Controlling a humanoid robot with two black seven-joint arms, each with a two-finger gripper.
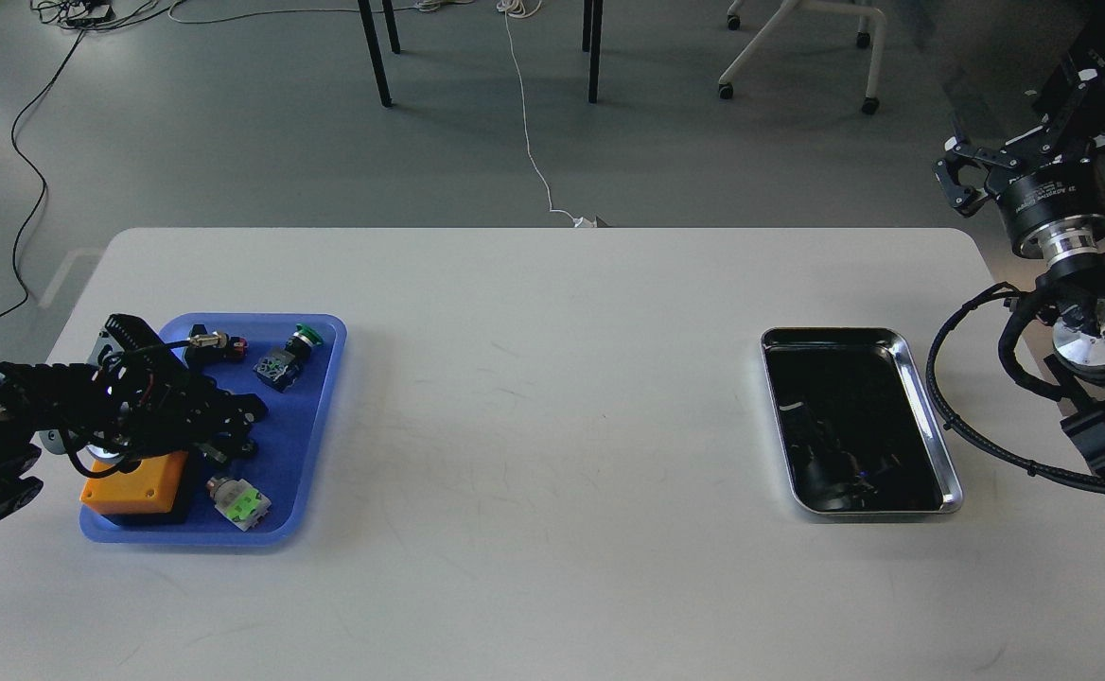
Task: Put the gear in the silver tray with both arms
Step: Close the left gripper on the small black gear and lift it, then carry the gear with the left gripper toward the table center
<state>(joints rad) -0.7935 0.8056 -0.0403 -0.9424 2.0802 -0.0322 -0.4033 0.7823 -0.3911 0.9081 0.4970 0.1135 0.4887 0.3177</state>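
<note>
reaching our left gripper [231,430] into the blue plastic tray [321,426], jaws unreadable among the parts, gear hidden, we risk snagging a neighbouring switch, while our right gripper [964,175] hangs spread beyond the far-off shiny rectangular silver tray [931,426].

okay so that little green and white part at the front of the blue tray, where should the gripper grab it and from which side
Come from straight above. The green-and-white part lies flat and slanted in the blue tray, its metal knob pointing up-left toward the orange box. Probably close the fingers across the blocky body's two long sides, turned to match its slant; the tray rim crowds the near side.
</note>
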